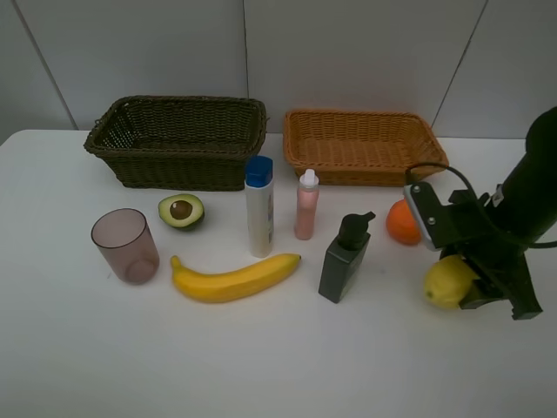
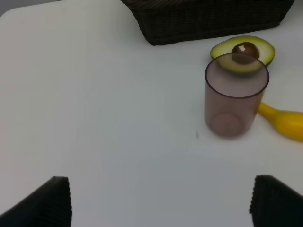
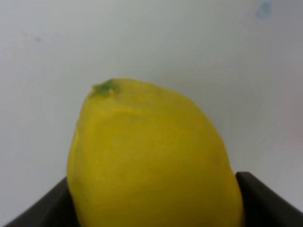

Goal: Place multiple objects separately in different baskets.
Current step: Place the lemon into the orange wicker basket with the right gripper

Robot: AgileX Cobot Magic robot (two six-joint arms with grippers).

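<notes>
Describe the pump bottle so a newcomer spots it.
Start at the orange-tan basket at back right. In front of it, between the small pink bottle and the orange, stands the dark green pump bottle. It is the only dark, squarish one with a pump.

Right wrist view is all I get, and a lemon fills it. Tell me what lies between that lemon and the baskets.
Observer: An orange sits between the lemon and the near right corner of the orange-tan basket.
Operator: Report what is in that basket.
Observer: Nothing shows inside it; its woven floor is bare as far as the high camera sees.
</notes>
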